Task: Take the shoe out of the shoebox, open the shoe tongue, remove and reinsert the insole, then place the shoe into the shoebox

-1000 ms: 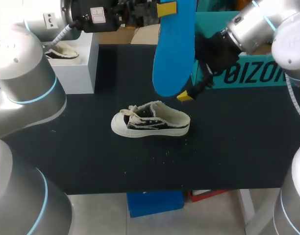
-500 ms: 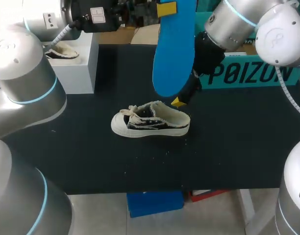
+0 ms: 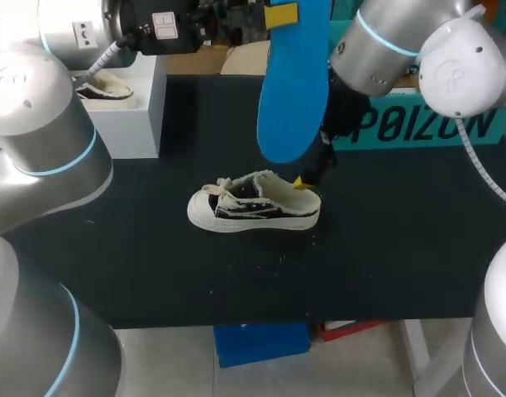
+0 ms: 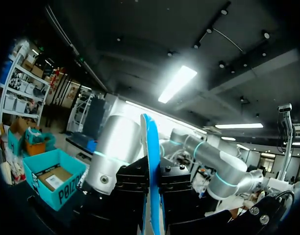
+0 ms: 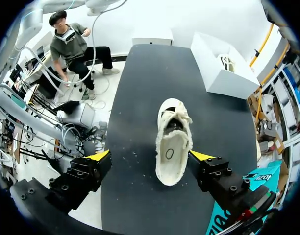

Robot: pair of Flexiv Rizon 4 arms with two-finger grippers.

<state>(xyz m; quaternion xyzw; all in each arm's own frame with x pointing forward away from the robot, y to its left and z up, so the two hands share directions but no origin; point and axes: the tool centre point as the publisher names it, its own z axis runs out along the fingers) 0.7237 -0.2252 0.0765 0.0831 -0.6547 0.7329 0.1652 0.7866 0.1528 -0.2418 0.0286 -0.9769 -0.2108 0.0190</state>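
From above, the black-and-cream canvas shoe (image 3: 253,203) lies on the table, out of the white cardboard shoebox (image 3: 125,107), with its blue foam insole (image 3: 293,83) already removed. In the left wrist view, the left gripper (image 4: 151,196) clamps that insole edge-on. In the right wrist view, the right gripper (image 5: 150,156) hangs wide open and empty by the shoe's heel, so I judge 2 steps remain: reinserting and boxing.

Large dark block letters run along the side of the teal box (image 3: 435,124) at the table's 1 o'clock, their start in view; the same print shows on this box in both wrist views. 1 small oval mark sits inside the shoe (image 5: 173,147) at its heel. A white label (image 3: 164,25) at 11 o'clock is too small to read.
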